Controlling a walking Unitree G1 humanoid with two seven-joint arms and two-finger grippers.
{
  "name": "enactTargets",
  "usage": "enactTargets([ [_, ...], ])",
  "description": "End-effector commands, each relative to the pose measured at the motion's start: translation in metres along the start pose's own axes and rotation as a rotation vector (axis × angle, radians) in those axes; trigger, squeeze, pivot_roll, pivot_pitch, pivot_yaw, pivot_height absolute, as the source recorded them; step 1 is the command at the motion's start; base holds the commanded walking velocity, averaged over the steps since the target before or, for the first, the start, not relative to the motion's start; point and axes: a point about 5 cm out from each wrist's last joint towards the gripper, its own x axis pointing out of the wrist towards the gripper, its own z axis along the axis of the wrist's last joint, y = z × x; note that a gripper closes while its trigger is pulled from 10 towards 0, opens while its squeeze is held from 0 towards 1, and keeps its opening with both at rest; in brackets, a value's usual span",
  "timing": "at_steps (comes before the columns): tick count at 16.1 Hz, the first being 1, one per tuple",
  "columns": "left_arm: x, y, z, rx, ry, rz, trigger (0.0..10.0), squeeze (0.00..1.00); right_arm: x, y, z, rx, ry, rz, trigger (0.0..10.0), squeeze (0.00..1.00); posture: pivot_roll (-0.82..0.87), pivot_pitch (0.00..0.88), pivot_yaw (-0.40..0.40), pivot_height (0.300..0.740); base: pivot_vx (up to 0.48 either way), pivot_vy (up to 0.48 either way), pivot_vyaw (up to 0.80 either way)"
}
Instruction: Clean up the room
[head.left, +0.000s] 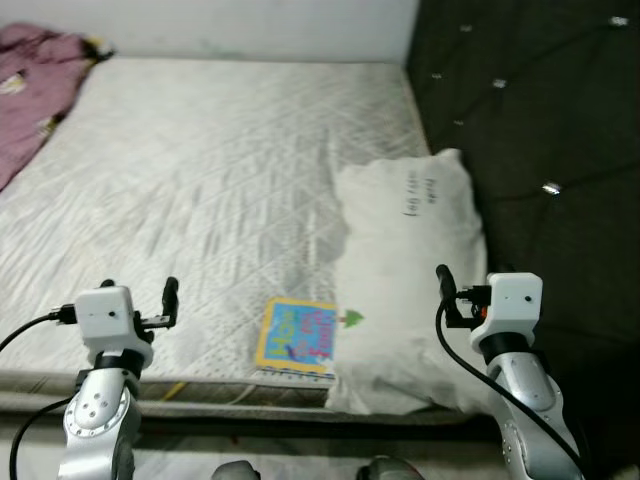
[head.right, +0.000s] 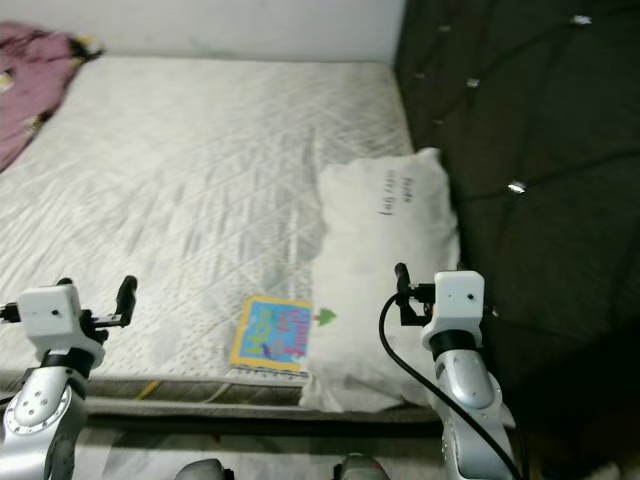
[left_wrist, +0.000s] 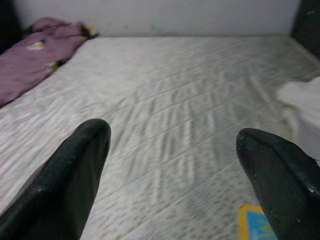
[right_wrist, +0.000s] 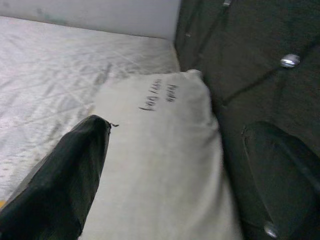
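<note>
I am facing a bare mattress (head.left: 200, 180) where a white pillow (head.left: 410, 280) is lying against the dark headboard (head.left: 540, 130), overlapping one edge of a colourful book (head.left: 296, 335) near the front edge. The pillow is looking soft and light, best pinched at a corner; the book, thin and stiff, by its free edge. I am holding my right gripper (right_wrist: 175, 165) over the pillow and my left gripper (left_wrist: 172, 165) over the open mattress, both raised, fingers spread wide, gripping nothing. A purple cloth (head.left: 35, 90) is sitting at the far corner.
</note>
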Motion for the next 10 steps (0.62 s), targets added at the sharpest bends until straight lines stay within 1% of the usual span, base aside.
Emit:
enactTargets([
  [1, 0.0013, 0.0003, 0.0006, 0.006, -0.006, 0.008, 10.0, 0.0, 0.0007, -0.0018, 0.0043, 0.004, -0.015, -0.016, 10.0, 0.0, 0.01, 0.02, 0.017, 0.74, 0.0, 0.0, -0.8],
  [6, 0.0038, -0.0028, 0.0028, 0.004, -0.02, 0.002, 10.0, 0.0, 0.0002, -0.0016, 0.0057, 0.008, -0.024, -0.027, 10.0, 0.0, 0.01, 0.016, 0.021, 0.74, 0.0, 0.0, -0.79],
  [8, 0.0046, -0.0028, 0.0031, 0.005, -0.023, 0.004, 10.0, 0.0, 0.0001, -0.0002, 0.0071, -0.012, -0.034, -0.021, 10.0, 0.0, 0.01, 0.013, 0.022, 0.74, 0.0, 0.0, 0.0],
  [10, 0.0042, -0.0029, 0.0027, 0.005, -0.022, 0.005, 10.0, 0.0, 0.0005, -0.0003, 0.007, -0.008, -0.034, -0.023, 10.0, 0.0, 0.01, 0.013, 0.022, 0.74, 0.0, 0.0, 0.0],
])
